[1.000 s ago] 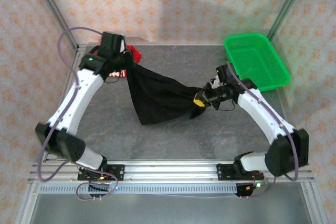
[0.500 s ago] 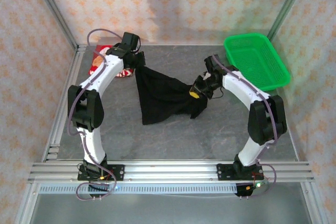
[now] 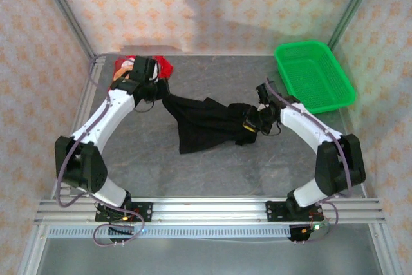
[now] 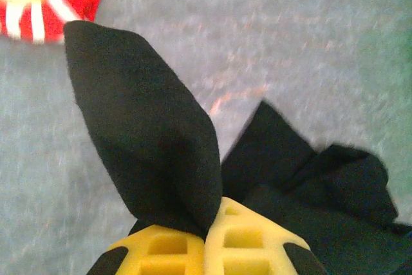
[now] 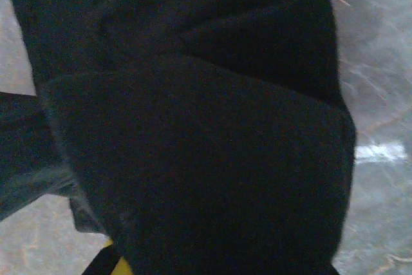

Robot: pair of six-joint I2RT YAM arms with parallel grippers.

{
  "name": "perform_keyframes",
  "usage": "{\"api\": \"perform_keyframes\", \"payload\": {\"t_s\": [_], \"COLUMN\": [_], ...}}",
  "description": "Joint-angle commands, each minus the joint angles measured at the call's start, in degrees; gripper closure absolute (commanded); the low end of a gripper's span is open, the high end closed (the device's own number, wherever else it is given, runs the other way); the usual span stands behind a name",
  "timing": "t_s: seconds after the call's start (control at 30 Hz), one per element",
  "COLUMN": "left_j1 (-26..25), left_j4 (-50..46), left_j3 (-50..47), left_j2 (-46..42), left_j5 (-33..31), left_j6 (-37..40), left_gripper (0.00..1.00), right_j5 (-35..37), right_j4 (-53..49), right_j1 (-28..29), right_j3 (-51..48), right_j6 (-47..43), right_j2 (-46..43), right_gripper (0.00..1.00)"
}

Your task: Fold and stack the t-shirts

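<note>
**Black shirt pinched at both ends, not yet flat**

The left fingers (image 4: pixel 161 248) were clamped shut on a corner of the black t-shirt (image 3: pixel 206 123), and a pointed flap of cloth stood up out of the pinch in the left wrist view; the right fingers (image 3: pixel 248 123) were closed on the opposite edge, with cloth draped thickly over them; one grip sat at about 10 o'clock on the surface (image 3: pixel 212 172) and the other at about 3 o'clock, most likely so the shirt could be drawn out wide before any fold; between them the shirt sagged in wrinkles, its loose lower part trailing toward 6 o'clock; the red t-shirt (image 3: pixel 165 66) lay folded at 11 o'clock, just behind the left wrist and partly hidden by it, apparently already set aside; the green basket (image 3: pixel 302 46) stood at 2 o'clock, apart from the cloth.
</note>
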Motion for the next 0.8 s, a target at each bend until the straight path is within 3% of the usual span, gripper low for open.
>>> {"api": "perform_keyframes", "payload": {"t_s": [0.0,0.03,0.1,0.23,0.33,0.57,0.77], "left_j1": [0.52,0.52,-0.08,-3.14,-5.03,-5.28,-5.28], "left_j4": [-3.86,-3.77,-3.39,-4.01,-6.13,-6.91,-6.93], "left_j3": [-7.12,-9.51,-13.63,-17.93,-19.68,-21.98,-22.81], "left_j2": [-3.54,-5.03,-7.98,-11.37,-11.62,-13.57,-14.63], "left_j5": [1.78,2.61,3.84,4.20,3.05,1.64,0.79], "left_j6": [-4.66,-5.16,-5.73,-5.51,-5.42,-4.68,-4.35], "left_gripper": [1.00,1.00,1.00,1.00,1.00,1.00,1.00], "right_j5": [3.48,3.72,5.54,10.33,12.29,12.66,14.38], "right_j4": [-0.30,-0.64,-0.82,1.40,1.19,-10.65,-14.56], "right_j1": [0.05,0.08,0.05,-0.33,-1.27,-1.56,-1.30], "right_j3": [-3.66,-4.52,-5.38,-2.69,2.89,23.83,27.45], "right_j6": [-0.39,-0.42,-0.41,-0.54,-2.18,-15.92,-26.42], "right_j2": [-1.91,-3.27,-7.06,-12.68,-9.44,11.04,15.29], "right_gripper": [0.78,0.65,0.50,0.32,0.31,0.36,0.42]}}
